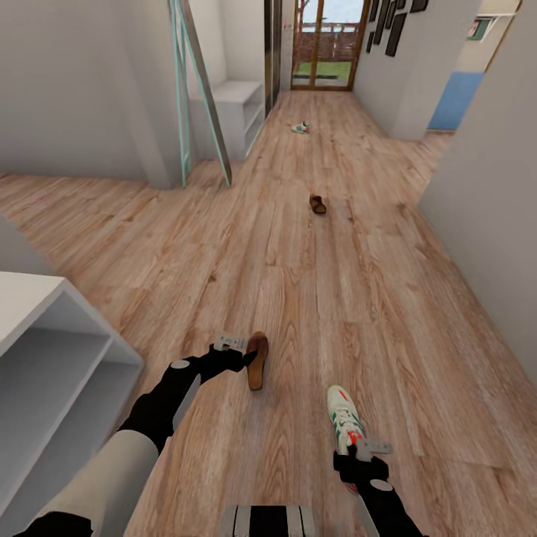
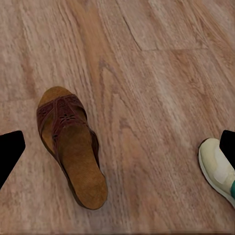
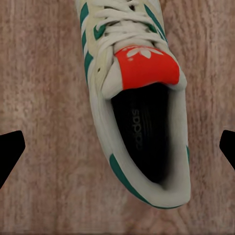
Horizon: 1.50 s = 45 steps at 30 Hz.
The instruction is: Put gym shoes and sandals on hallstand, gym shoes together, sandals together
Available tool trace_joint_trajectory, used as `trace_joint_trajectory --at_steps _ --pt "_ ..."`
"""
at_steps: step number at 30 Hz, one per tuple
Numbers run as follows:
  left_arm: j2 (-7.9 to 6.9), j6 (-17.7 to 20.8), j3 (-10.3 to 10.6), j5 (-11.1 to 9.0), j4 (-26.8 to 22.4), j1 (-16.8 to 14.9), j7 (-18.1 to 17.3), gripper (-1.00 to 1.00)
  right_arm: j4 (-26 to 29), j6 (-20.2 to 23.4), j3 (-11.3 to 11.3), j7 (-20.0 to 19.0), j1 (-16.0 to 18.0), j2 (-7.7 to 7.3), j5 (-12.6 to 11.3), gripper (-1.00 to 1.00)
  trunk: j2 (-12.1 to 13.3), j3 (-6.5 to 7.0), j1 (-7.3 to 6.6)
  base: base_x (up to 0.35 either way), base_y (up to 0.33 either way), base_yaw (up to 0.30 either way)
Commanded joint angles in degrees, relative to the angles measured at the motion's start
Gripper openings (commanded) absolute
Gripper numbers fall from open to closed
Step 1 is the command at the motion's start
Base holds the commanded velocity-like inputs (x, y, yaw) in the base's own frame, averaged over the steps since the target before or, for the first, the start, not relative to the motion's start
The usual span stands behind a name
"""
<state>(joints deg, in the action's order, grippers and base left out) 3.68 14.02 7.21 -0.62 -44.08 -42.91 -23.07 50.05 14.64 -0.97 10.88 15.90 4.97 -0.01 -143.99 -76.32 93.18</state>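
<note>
At 6 o'clock our right gripper [image 1: 363, 448] hangs over a cream-white lace-up gym shoe with green stripes [image 1: 344, 423]; our wrist camera shows its red-orange tongue patch [image 3: 145, 65] between wide-apart fingertips [image 3: 10, 152]. At 11 o'clock our left gripper [image 1: 233, 344], also spread, sits beside a dark brown leather sandal [image 1: 256, 360] lying on the wood-plank corridor floor [image 1: 358, 298]. A white low shelf unit [image 1: 52, 373] stands at 9 o'clock. Toward 12, another sandal [image 1: 318, 203], then a second gym shoe [image 1: 300, 127], past a pale grey hallstand [image 1: 235, 112].
</note>
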Motion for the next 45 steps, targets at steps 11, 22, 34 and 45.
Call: trace_joint_trajectory --at_steps 11,22,34,45 --pt "0.01 0.3 -0.1 -0.2 -0.2 0.2 -0.2 1.0 0.1 -0.1 -0.1 0.1 0.0 -0.12 0.1 1.0 -0.2 -3.49 0.27 0.0 0.0 0.0" --pt "-0.06 0.2 0.1 -0.1 -0.2 0.2 -0.4 1.0 -0.1 -6.0 -0.1 0.0 0.0 -0.55 0.4 1.0 -0.3 -6.93 0.55 0.0 0.0 0.0" --pt "-0.08 0.2 0.1 -0.1 0.1 0.2 -0.3 1.0 -1.7 -10.8 -0.2 0.0 0.0 -0.59 0.4 1.0 -0.4 -9.1 0.68 0.0 0.0 0.0" --pt "-0.08 0.2 0.1 -0.1 0.1 0.2 -0.4 1.0 -1.9 -11.2 -0.2 0.0 0.0 -0.58 0.4 1.0 -0.4 -9.35 0.68 0.0 0.0 0.0"
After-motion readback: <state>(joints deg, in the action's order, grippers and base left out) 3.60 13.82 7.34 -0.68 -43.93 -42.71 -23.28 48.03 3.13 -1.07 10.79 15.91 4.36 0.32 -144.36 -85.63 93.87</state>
